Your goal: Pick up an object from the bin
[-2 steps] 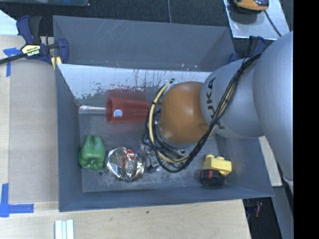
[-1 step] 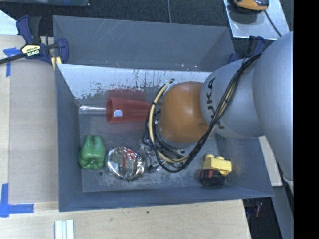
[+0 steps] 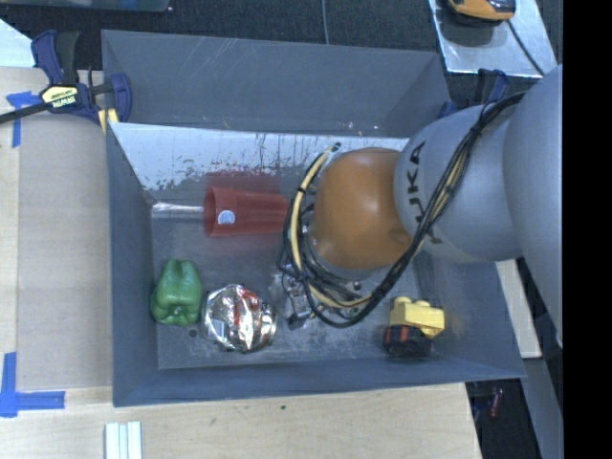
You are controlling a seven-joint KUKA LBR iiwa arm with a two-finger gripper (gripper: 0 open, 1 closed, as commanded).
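Note:
My gripper (image 3: 293,301) is down near the bin floor at the centre, mostly hidden under the arm's orange cover. Just left of it, close to its metal parts, lies a crumpled ball of silver foil with red patches (image 3: 239,318). A red cup (image 3: 245,210) lies on its side behind it, by the back wall. Whether the gripper touches the foil ball I cannot tell.
A green toy pepper (image 3: 177,294) sits at the front left, beside the foil ball. A yellow and black toy (image 3: 413,326) lies at the front right corner. The arm with its cables covers the right half of the bin.

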